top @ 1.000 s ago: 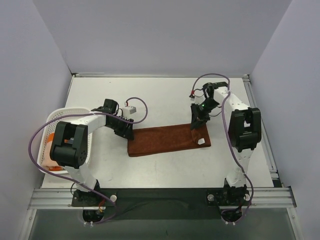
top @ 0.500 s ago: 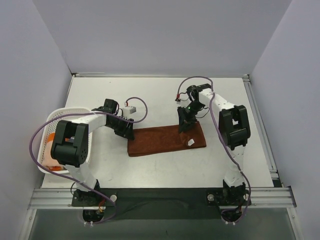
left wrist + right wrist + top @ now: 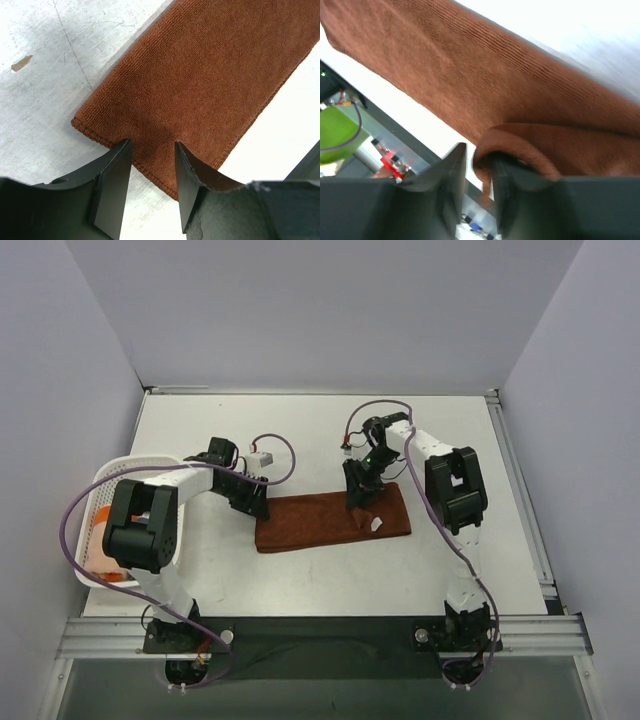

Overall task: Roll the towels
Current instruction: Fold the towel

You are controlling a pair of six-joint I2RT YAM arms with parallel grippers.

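The rust-brown towel [image 3: 310, 522] lies flat on the table, its right end folded over with the white tag [image 3: 377, 524] facing up. My left gripper [image 3: 258, 503] is at the towel's far left corner. In the left wrist view it [image 3: 152, 147] stands open over the towel's hemmed edge [image 3: 210, 75]. My right gripper [image 3: 362, 502] is opening to release the towel's folded right end. In the right wrist view the cloth [image 3: 470, 75] curls as a fold [image 3: 535, 145] over one finger, at my gripper [image 3: 479, 155]. A peach-orange towel [image 3: 103, 512] shows in the basket. The slate-blue towel is not in view.
The white lattice basket [image 3: 110, 475] sits at the table's left edge beside the left arm. Purple cables loop from both arms above the table. Grey walls close in the back and both sides. A metal rail runs along the near edge.
My right gripper has moved left with the towel's right end, folding it over the rest. The towel's visible length has shortened. My left gripper has stayed at the left corner.
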